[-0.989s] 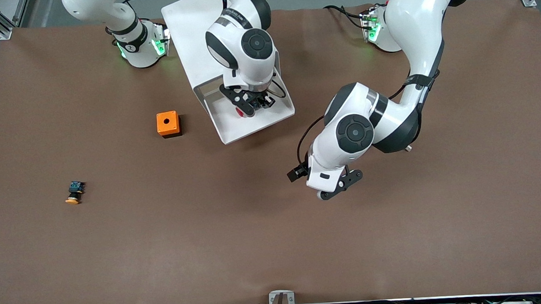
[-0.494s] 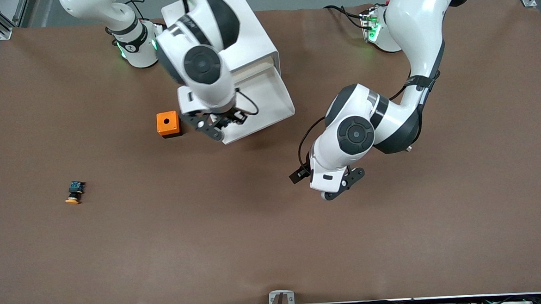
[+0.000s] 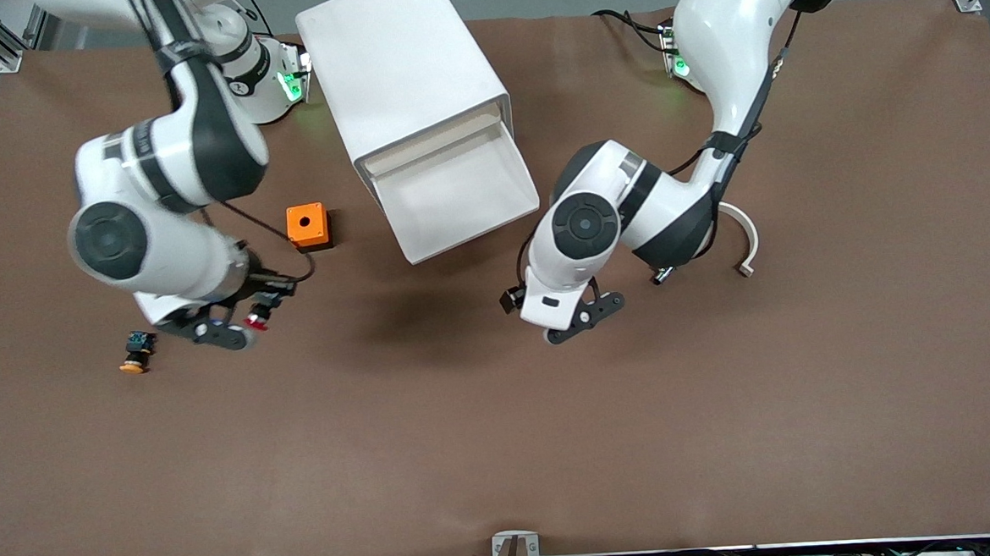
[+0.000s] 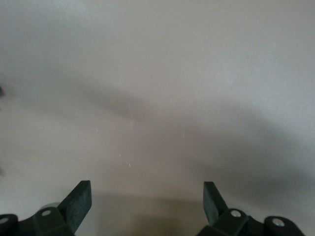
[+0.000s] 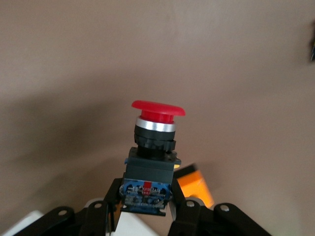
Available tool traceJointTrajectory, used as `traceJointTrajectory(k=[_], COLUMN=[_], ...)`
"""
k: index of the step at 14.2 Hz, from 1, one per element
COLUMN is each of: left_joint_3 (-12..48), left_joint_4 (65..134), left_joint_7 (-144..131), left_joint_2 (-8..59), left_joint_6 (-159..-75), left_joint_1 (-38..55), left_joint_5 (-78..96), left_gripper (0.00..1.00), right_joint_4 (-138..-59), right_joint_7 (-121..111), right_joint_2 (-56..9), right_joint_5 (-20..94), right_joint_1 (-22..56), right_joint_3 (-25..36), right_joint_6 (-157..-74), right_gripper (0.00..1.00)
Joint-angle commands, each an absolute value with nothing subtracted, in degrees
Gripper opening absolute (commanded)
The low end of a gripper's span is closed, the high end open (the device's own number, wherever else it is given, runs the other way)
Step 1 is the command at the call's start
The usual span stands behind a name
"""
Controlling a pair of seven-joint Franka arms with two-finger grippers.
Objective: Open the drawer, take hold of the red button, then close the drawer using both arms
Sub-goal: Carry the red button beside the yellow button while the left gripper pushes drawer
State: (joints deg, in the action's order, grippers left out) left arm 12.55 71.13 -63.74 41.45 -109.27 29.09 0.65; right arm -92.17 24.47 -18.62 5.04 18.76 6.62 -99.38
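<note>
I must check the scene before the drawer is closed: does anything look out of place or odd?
Yes. A curved white piece lies loose on the table beside the left arm. Otherwise the drawer is open, and the right gripper holds the button.

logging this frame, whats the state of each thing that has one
drawer: pulled open, nothing seen in it
button: held above the table
right pincer: shut on button
left pincer: open, holding nothing, over bare table
yellow-capped button: lying on its side on table
</note>
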Motion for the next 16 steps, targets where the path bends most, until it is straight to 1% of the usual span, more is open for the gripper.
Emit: traceJointTrajectory(k=[1,3,6,10,13,16], left_joint_3=[12.7,12.7,12.7,12.7,12.7,12.8], left_joint_4=[71.6,71.9,72.0,72.0,72.3,72.6], left_joint_7=[-64.5,-64.5,-64.3,-64.4,-64.3,-64.4], left_joint_2=[42.2,42.8,43.2,43.3,43.3,43.2], left_joint_6=[-110.0,-110.0,-110.0,-110.0,-110.0,-110.0], left_joint_1=[31.2,33.3,35.9,39.4,41.0,42.7], left_joint_5=[-0.8,-0.7,-0.7,-0.6,0.7,5.3], left_gripper=[1.0,1.0,1.0,1.0,1.0,1.0], right_joint_4=[-95.4,-97.0,-102.1,-115.7,-123.6,-124.1], right_joint_7=[9.6,0.7,-6.8,-8.7,-10.3,-13.5], right_joint_2=[-18.5,-20.1,-20.6,-20.5,-20.6,-23.0], right_joint_5=[4.2,4.2,3.9,1.7,1.7,1.7], right_joint_1=[10.3,5.6,2.0,0.8,0.4,-2.1], right_joint_3=[5.3,5.3,5.4,5.3,5.3,5.3], right_joint_6=[-105.2,-109.7,-118.1,-137.3,-148.3,-150.8], right_gripper=[0.01,0.01,0.01,0.01,0.01,0.02])
